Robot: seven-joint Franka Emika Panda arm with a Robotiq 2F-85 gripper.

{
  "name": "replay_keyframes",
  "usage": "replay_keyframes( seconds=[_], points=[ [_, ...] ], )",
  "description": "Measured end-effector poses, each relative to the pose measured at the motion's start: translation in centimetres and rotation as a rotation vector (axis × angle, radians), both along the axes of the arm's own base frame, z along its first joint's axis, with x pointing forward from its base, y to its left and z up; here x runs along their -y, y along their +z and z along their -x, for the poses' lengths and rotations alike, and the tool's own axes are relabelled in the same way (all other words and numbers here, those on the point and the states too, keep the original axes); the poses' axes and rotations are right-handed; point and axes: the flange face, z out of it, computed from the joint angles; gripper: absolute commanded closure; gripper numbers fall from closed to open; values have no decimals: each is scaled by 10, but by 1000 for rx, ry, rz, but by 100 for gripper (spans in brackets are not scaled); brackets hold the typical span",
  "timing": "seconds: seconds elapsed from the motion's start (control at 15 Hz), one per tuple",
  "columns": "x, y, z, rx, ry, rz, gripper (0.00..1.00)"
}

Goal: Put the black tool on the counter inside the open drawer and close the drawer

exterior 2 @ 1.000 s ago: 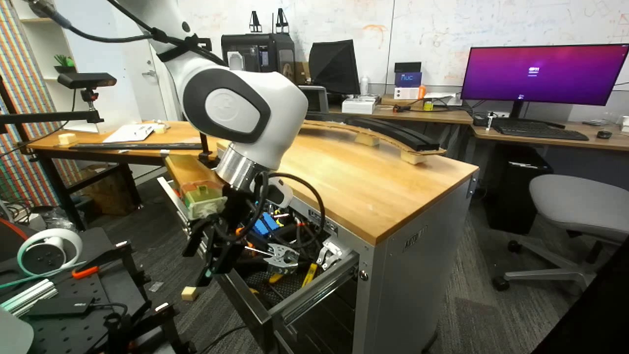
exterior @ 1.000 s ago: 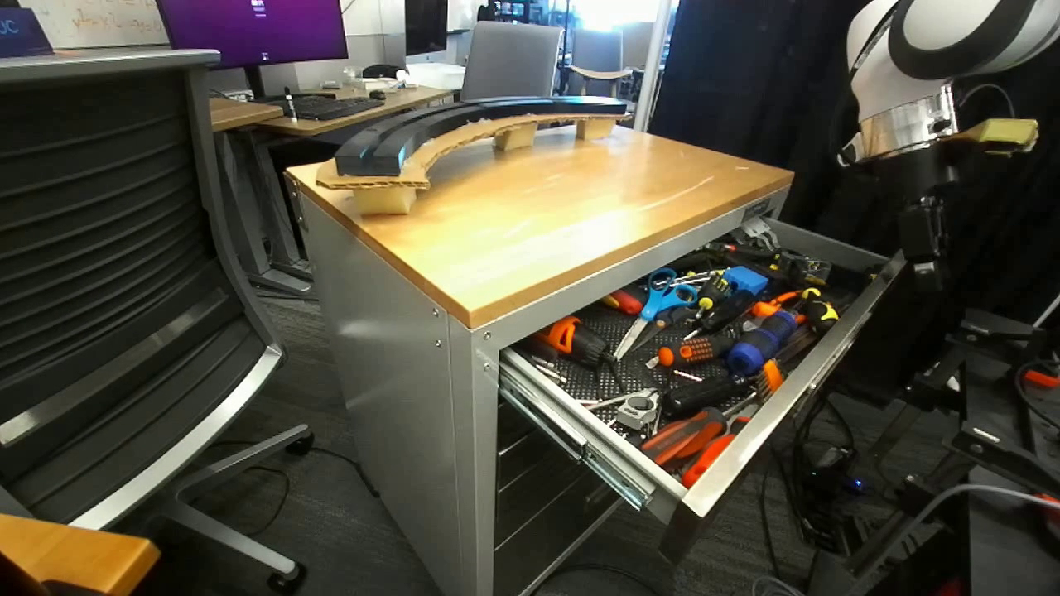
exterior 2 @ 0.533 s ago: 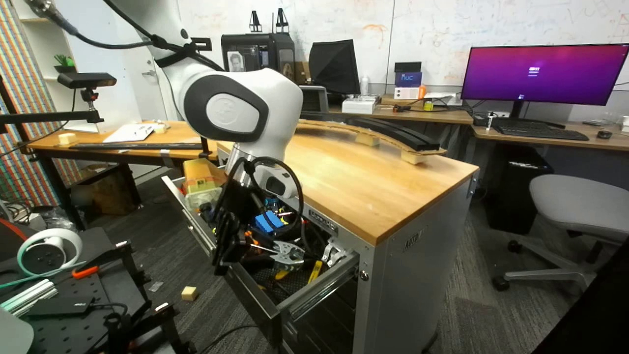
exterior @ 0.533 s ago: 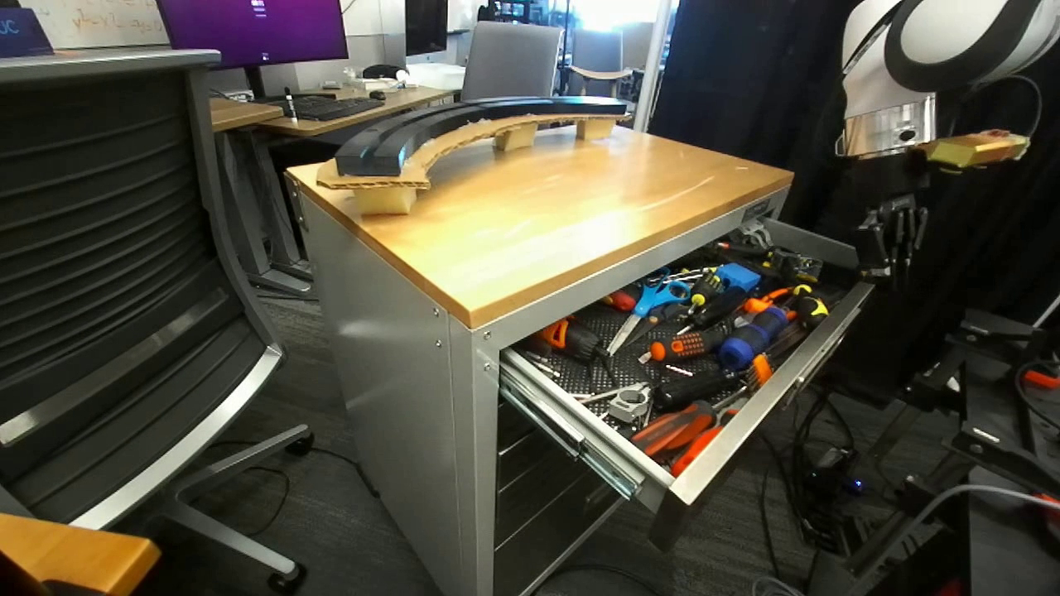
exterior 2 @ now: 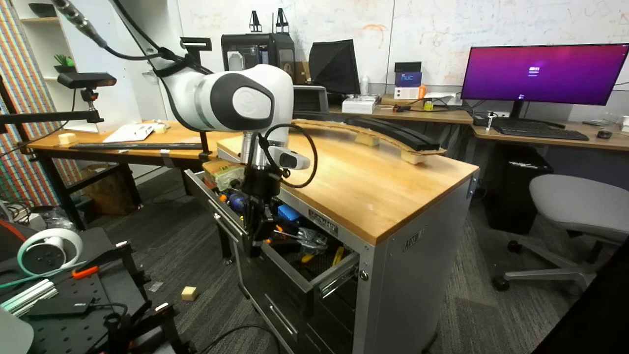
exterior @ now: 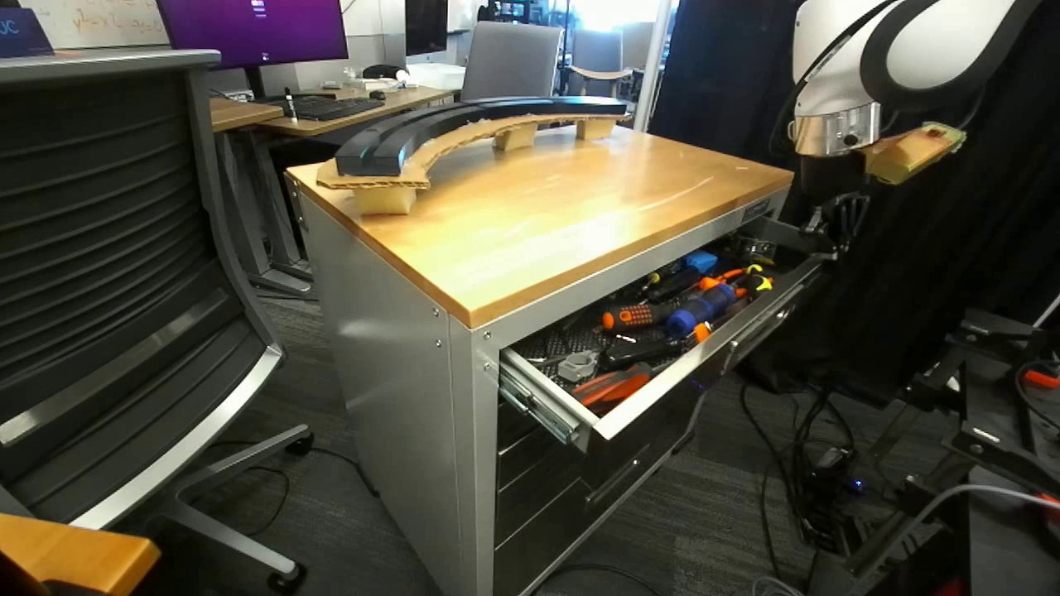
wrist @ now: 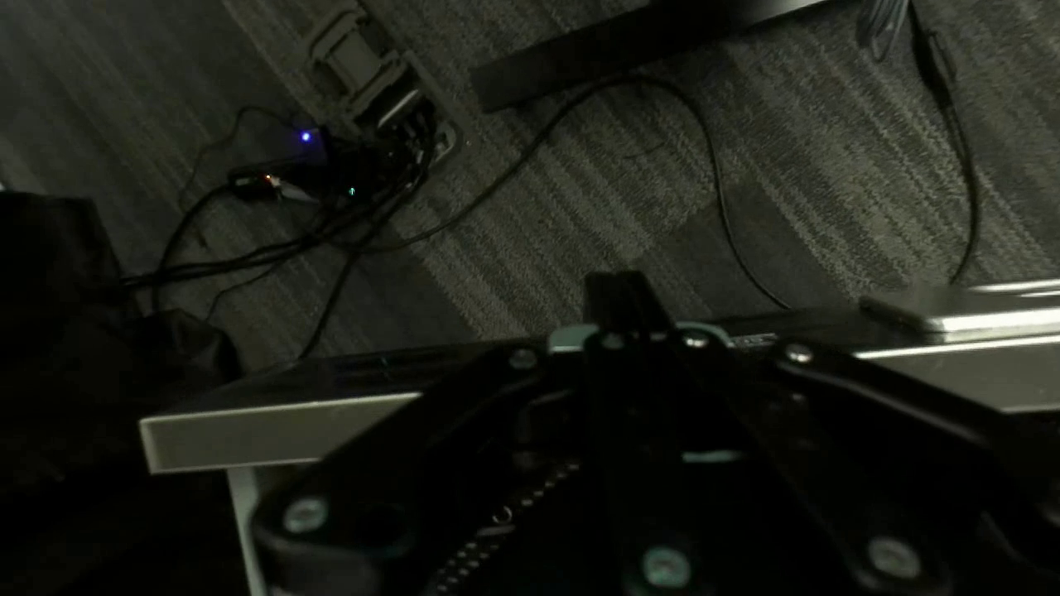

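The grey metal drawer [exterior: 636, 403] stands partly out of the cabinet, full of tools. Its front rim [wrist: 273, 434] crosses the wrist view beneath my fingers. My gripper [exterior 2: 253, 246] is at the front of the drawer, towards one end, its fingertips together with nothing seen between them. In the wrist view the shut gripper [wrist: 617, 285] reaches out past the rim over the floor; whether it touches the drawer front I cannot tell. The wooden counter [exterior: 571, 215] shows no small black tool on it. Among the crowded tools in the drawer I cannot pick out the black tool.
A long curved dark piece [exterior: 464, 124] rests on cardboard and blocks along the counter's far side. Narrower drawers [exterior 2: 282, 314] lie below. Cables [wrist: 373, 240] run over the floor. A black cart [exterior 2: 64, 309] stands opposite the drawer front, and an office chair [exterior: 124, 248] beside the cabinet.
The drawer has slid a good way into the cabinet, hiding some tools such as the blue scissors. My gripper has moved towards the cabinet with it, and its fingers have come together.
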Motion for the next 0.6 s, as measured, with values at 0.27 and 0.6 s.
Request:
replay_keyframes(
  seconds=[0.27, 0.6],
  points=[
    [-13, -7, -33, 51, 129, 88, 94],
    [-21, -11, -56, 197, 253, 179, 94]
  ],
)
